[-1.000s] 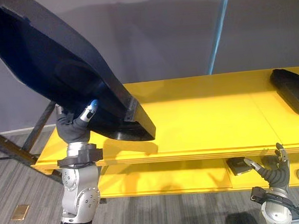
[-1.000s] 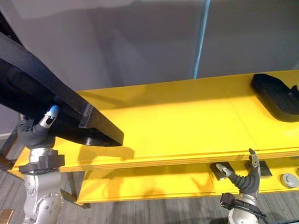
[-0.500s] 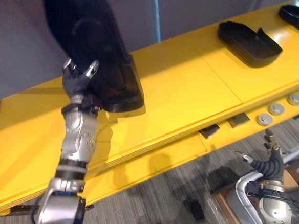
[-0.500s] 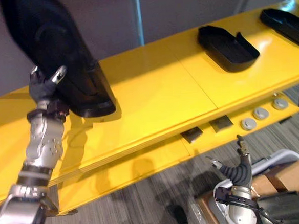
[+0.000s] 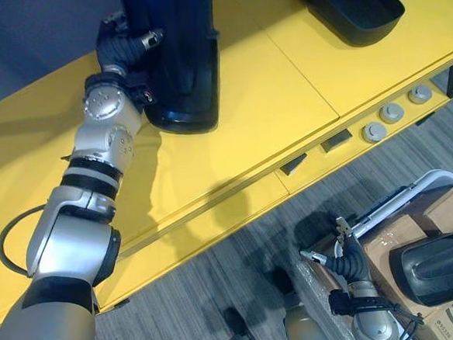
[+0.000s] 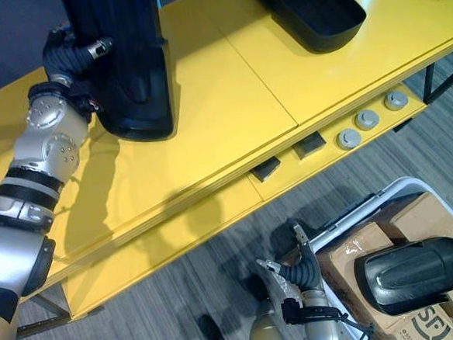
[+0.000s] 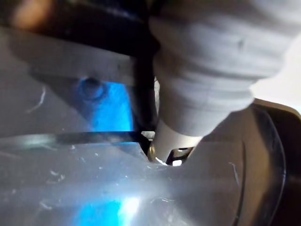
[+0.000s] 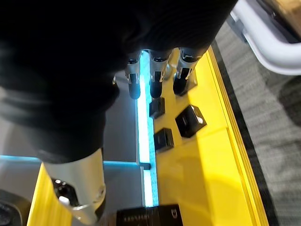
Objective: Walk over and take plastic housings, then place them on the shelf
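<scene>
Housing in the box [image 5: 440, 268], dark and glossy, lies nearest, at the lower right of the frame. It rests on its side across an open cardboard box [image 5: 388, 236], which sits in front of a white tubular rail [image 5: 415, 192].

Just left of that, at the bottom middle, the right hand [image 5: 344, 265] hangs over the grey carpeted floor [image 5: 219, 279]. Its fingers [image 8: 155, 75] are straight and spread, the thumb set apart, and nothing is in it.

Further back, the yellow shelf [image 5: 269, 112] runs on a slant from the lower left to the upper right. On its lower ledge sit two small dark blocks [image 5: 336, 140], and to their right a row of round grey discs [image 5: 375, 131].

On the shelf top, at the upper left of centre, the tall housing [image 5: 180, 56] stands on end. Its rounded base is on the yellow surface and its upper part runs out of the frame. The left hand [image 5: 125, 49] is against its left side. From where I stand the fingers seem curled round that edge, one silver-tipped finger laid across the housing's face.

Farthest off, at the upper right, a tray-shaped housing [image 5: 347, 2] lies flat on the shelf with its hollow side up, well apart from the tall one.
</scene>
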Controlling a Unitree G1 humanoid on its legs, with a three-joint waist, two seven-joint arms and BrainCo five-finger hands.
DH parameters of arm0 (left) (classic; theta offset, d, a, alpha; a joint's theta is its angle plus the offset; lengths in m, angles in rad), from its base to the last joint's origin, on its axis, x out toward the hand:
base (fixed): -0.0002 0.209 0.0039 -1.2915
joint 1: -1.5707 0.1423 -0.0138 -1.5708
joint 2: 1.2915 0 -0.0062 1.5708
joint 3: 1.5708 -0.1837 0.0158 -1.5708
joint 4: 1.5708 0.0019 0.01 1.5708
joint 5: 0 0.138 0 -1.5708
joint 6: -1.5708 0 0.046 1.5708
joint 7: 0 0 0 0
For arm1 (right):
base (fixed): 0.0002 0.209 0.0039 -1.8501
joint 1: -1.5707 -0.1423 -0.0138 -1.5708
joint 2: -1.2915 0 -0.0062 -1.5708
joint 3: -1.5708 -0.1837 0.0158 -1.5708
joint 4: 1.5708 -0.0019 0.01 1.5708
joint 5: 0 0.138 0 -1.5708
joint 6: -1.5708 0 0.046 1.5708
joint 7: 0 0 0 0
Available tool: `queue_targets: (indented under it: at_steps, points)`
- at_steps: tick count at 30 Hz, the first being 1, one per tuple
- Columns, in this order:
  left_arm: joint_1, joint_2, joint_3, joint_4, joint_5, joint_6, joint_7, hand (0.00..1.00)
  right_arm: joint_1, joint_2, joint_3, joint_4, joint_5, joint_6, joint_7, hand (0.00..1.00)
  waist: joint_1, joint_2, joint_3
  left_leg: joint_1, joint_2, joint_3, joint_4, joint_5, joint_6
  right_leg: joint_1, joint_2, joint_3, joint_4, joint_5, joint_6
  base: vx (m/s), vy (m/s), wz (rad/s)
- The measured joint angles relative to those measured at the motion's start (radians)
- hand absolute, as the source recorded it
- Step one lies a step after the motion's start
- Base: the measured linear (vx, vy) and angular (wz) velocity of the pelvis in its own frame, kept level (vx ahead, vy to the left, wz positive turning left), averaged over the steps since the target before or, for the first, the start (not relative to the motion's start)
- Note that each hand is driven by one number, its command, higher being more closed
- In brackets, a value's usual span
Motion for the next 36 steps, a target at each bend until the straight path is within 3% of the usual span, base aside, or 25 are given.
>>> queue_targets:
  at_steps: [7,20,21,36]
  points:
    - [-0.017,0.002,0.021,0.07,0.002,0.038,0.059,1.0,0.01,0.0,0.049,0.034,0.0,0.0,0.0,0.0,0.003,0.0,0.015,-0.03,0.002,-0.009,0.017,0.0,-0.001,-0.018,-0.002,-0.007,0.0,0.005,0.0,-0.01,0.036,0.05]
    - [0.029,-0.049,0.021,0.08,0.003,0.086,0.067,1.0,0.009,-0.002,0.104,0.068,0.0,0.003,-0.004,0.0,0.003,-0.002,0.028,-0.03,0.001,-0.026,0.016,0.0,-0.001,-0.011,-0.005,-0.029,0.001,0.005,0.001,0.01,0.043,0.04]
    - [0.04,-0.051,0.021,0.08,0.003,0.089,0.069,0.0,0.009,-0.002,0.104,0.068,0.0,0.003,-0.004,0.0,0.004,-0.002,0.028,-0.03,0.001,-0.028,0.016,0.0,-0.001,-0.011,-0.005,-0.029,0.001,0.005,0.001,0.0,0.055,0.06]
    - [0.062,-0.069,0.052,0.081,0.095,0.112,0.088,0.0,0.009,-0.01,0.133,0.076,0.0,0.002,-0.017,0.0,0.009,-0.002,0.028,-0.028,0.002,-0.035,0.016,0.004,-0.002,-0.005,-0.005,-0.034,0.001,0.006,0.0,0.0,0.045,0.01]
